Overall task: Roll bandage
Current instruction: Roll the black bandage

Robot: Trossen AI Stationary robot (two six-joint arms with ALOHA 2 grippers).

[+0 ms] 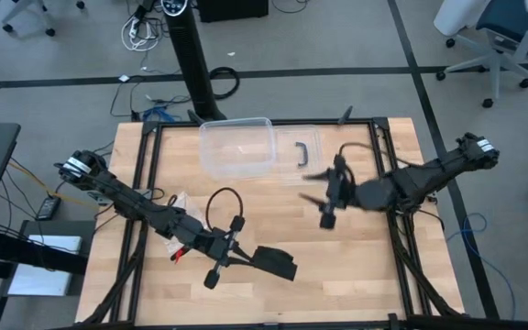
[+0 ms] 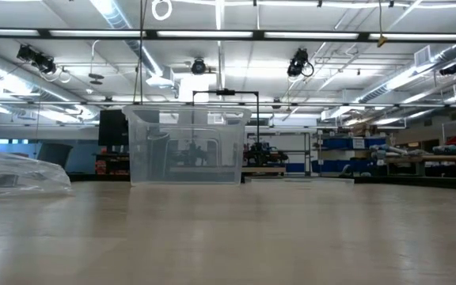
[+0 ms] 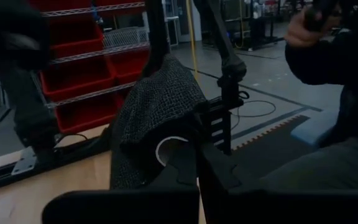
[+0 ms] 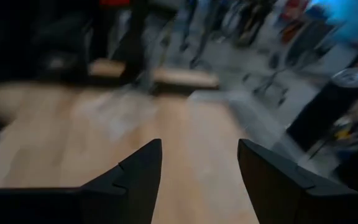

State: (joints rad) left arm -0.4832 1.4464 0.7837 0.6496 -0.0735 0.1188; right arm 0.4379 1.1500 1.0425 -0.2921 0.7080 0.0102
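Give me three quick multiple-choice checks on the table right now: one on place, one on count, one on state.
1. Where does the clear plastic box sit?
A. far edge of the table
B. near edge
C. under the left arm

2. How many arms are over the table?
A. one
B. two
C. three

3. The left pincer is:
A. open and empty
B. shut on the bandage
C. out of view

Answers: 1 A, the high view shows it at the far side; 2 B, one arm from each side; 3 B, the left wrist view shows black fabric clamped.

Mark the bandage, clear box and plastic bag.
bandage (image 1: 276, 262): high view, middle of the black strip.
clear box (image 1: 237, 147): high view, its floor.
plastic bag (image 2: 18, 174): low view, crinkled middle.
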